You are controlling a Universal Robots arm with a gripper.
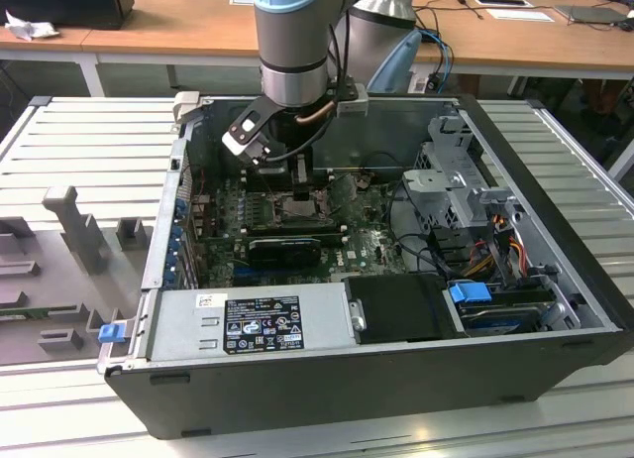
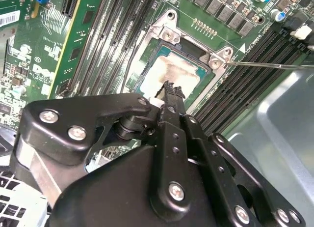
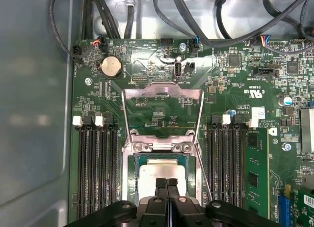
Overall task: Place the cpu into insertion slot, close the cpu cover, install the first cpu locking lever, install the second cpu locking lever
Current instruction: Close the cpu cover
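The cpu (image 3: 162,172) lies flat in the insertion slot (image 3: 131,180) on the green board, its pale face smudged. The same pale face shows under the fingertips in the second wrist view, cpu (image 2: 167,72). My gripper (image 3: 167,182) hangs just over the chip's near edge with its two black fingers pressed together and nothing between them. The cpu cover (image 3: 162,92) is swung open, its silvery frame standing back from the slot on its hinge. A thin locking lever (image 2: 267,66) sticks out free beside the slot. In the exterior view the gripper (image 1: 301,188) reaches down into the open computer case.
Long black memory slots (image 3: 95,168) flank the socket on both sides. Black cables (image 3: 196,20) loop along the case wall behind the board. A power supply (image 1: 248,319) and drive cage (image 1: 466,195) stand inside the case (image 1: 555,230). A grey fixture (image 1: 69,225) sits at the exterior view's left.
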